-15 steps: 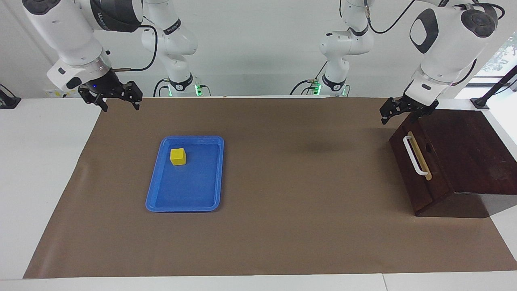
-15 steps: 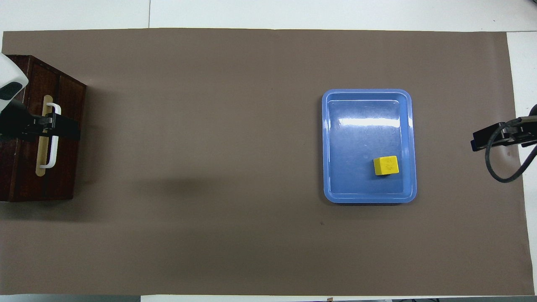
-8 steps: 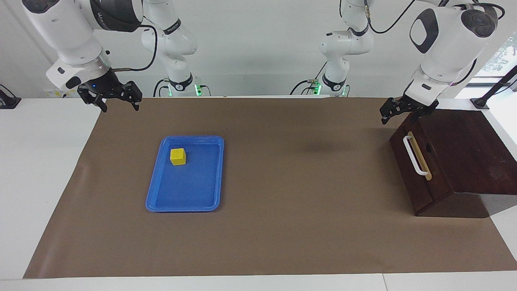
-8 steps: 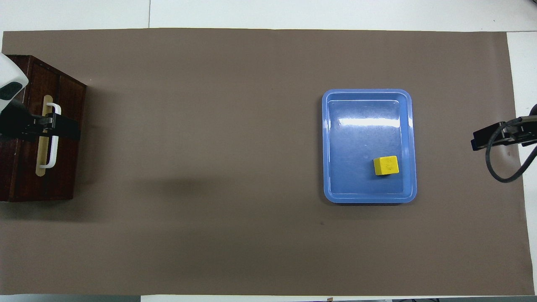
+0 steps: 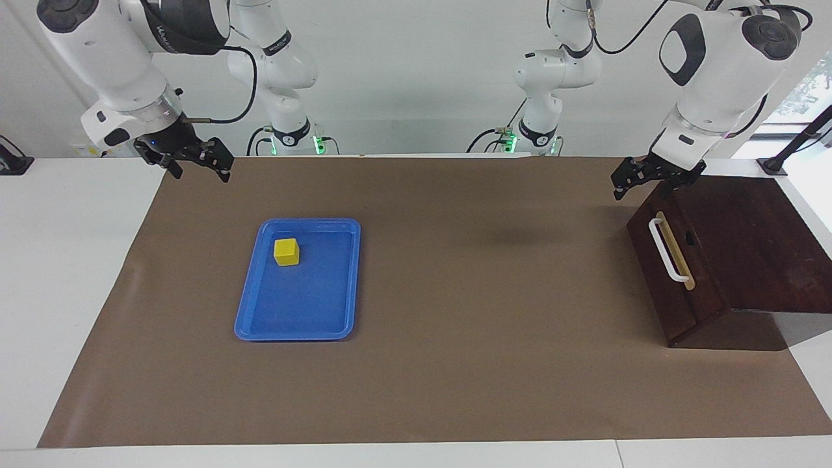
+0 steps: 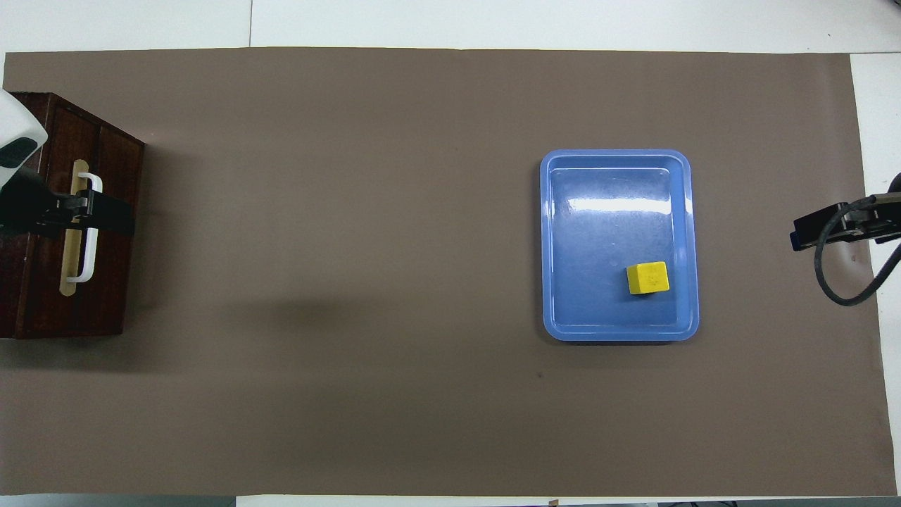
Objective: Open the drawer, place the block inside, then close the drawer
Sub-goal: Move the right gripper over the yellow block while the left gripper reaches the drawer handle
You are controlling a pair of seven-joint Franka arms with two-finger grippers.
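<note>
The drawer [image 5: 676, 260] is the front of a dark brown wooden box at the left arm's end of the table, and it is shut. Its white bar handle [image 5: 668, 250] sits on a tan strip and also shows in the overhead view [image 6: 88, 225]. My left gripper [image 5: 641, 188] is open and hovers over the middle of the drawer front, clear of the handle; it also shows in the overhead view [image 6: 77, 213]. The yellow block [image 5: 286, 251] [image 6: 647, 277] lies in the blue tray [image 5: 296, 337]. My right gripper [image 5: 200, 174] is open and empty, raised over the mat's edge, apart from the tray.
The blue tray [image 6: 616, 153] lies on the brown mat [image 5: 455, 325] toward the right arm's end. The mat covers most of the white table [image 5: 65, 292]. Only part of the right gripper [image 6: 820, 229] shows at the overhead view's edge.
My right gripper has shifted and turned slightly toward the middle of the table. The left gripper, the drawer and the block have not moved.
</note>
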